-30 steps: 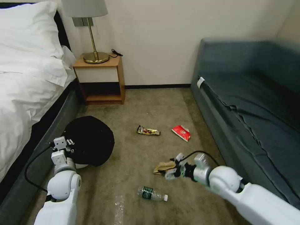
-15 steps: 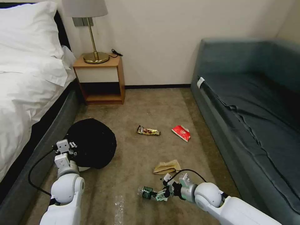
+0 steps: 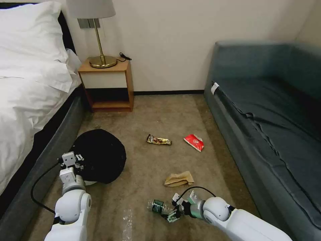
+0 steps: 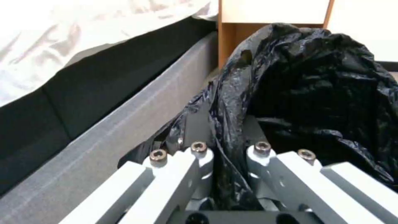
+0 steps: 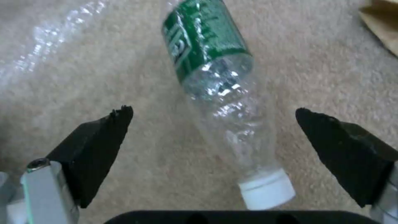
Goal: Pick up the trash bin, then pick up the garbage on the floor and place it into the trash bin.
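Note:
The trash bin (image 3: 100, 155), white with a black bag (image 4: 315, 87) over its rim, hangs tilted beside the bed. My left gripper (image 3: 72, 160) (image 4: 227, 149) is shut on its bagged rim. On the carpet floor (image 3: 150, 113) lies the garbage. The clear bottle (image 3: 157, 206) (image 5: 215, 81) with a green label and white cap lies between the open fingers of my right gripper (image 3: 174, 213) (image 5: 212, 110), and neither finger (image 5: 99, 146) touches it. The crumpled brown paper (image 3: 179, 179) lies just beyond it. Farther off lie the red-and-white packet (image 3: 194, 142) and the gold-brown wrapper (image 3: 159, 140).
The bed (image 3: 30, 100) runs along the left and a dark sofa (image 3: 267, 113) along the right. A wooden nightstand (image 3: 108, 85) with a lamp (image 3: 97, 33) stands against the back wall. A strip of clear plastic (image 3: 127, 221) lies on the carpet near me.
My right gripper came down from the brown paper to the bottle and now straddles it, open. The left arm and the bin shifted slightly right and nearer.

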